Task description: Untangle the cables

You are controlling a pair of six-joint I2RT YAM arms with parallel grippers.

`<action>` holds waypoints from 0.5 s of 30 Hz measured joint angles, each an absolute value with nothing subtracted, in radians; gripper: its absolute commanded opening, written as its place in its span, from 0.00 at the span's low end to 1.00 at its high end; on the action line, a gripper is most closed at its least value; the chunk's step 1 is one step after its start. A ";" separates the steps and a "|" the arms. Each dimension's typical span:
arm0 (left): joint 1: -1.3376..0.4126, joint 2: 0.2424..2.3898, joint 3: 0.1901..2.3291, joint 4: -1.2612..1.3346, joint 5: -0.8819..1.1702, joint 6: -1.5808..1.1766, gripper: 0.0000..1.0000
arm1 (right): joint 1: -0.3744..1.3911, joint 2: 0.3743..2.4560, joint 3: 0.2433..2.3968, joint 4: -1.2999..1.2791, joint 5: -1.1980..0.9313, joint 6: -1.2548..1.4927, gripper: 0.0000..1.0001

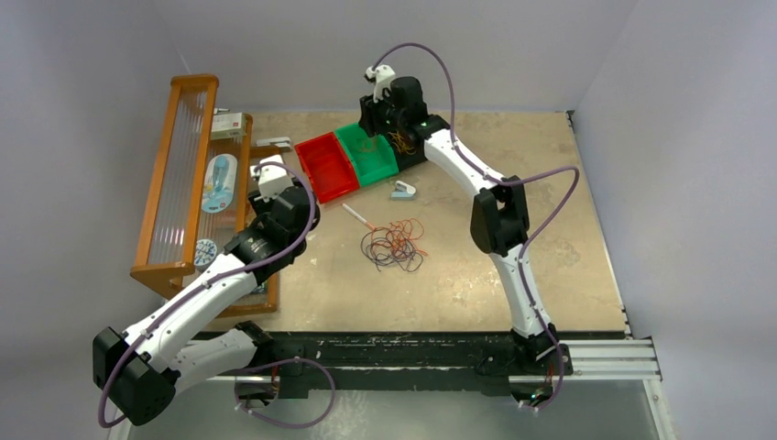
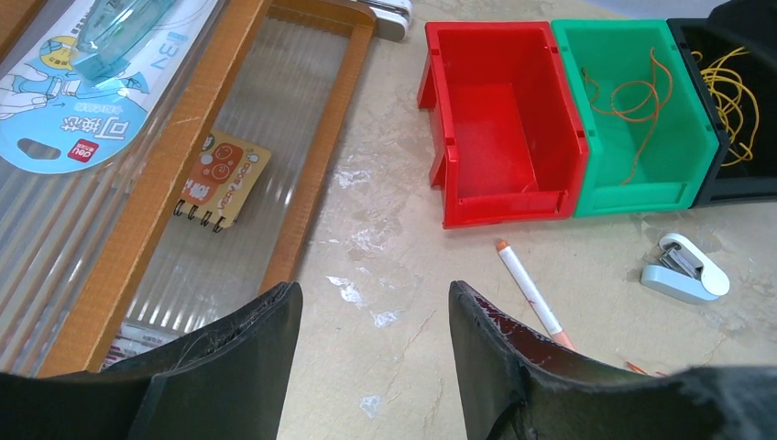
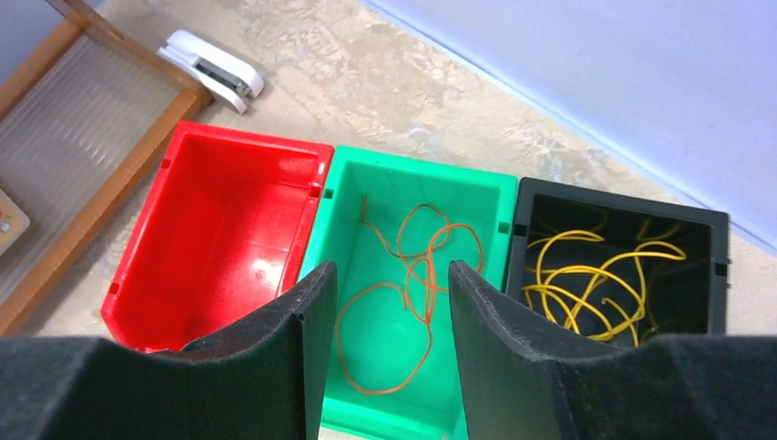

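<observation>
A tangle of thin red, orange and dark cables (image 1: pixel 395 244) lies on the table's middle. Orange cables (image 3: pixel 417 275) lie loose in the green bin (image 3: pixel 476 188), and yellow cables (image 3: pixel 586 275) fill the black bin (image 3: pixel 623 206). My right gripper (image 3: pixel 385 284) hovers open above the green bin with nothing between its fingers; the top view shows it at the bins (image 1: pixel 389 124). My left gripper (image 2: pixel 376 302) hangs open over bare table next to the wooden tray, holding nothing. The red bin (image 2: pixel 499 137) is empty.
A wooden tray (image 1: pixel 174 183) with packaged items stands at the left. A white pen (image 2: pixel 531 293) lies near the left gripper's right finger. One white stapler (image 2: pixel 685 270) sits by the bins, another (image 3: pixel 213 66) behind the red bin.
</observation>
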State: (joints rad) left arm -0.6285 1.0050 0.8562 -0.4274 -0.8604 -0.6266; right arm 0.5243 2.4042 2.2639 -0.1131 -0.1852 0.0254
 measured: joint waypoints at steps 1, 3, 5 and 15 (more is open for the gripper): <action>-0.628 1.007 0.856 -0.427 -0.859 -0.627 0.60 | 0.524 2.390 2.257 -0.111 -0.169 0.025 0.51; -0.628 1.012 0.856 -0.427 -0.854 -0.626 0.60 | 0.524 2.365 2.237 -0.107 -0.143 0.026 0.49; -0.628 1.021 0.856 -0.426 -0.844 -0.625 0.60 | 0.524 2.346 2.220 -0.108 -0.118 0.026 0.47; -0.628 1.047 0.856 -0.411 -0.802 -0.624 0.60 | 0.524 2.392 2.248 -0.183 -0.075 0.027 0.46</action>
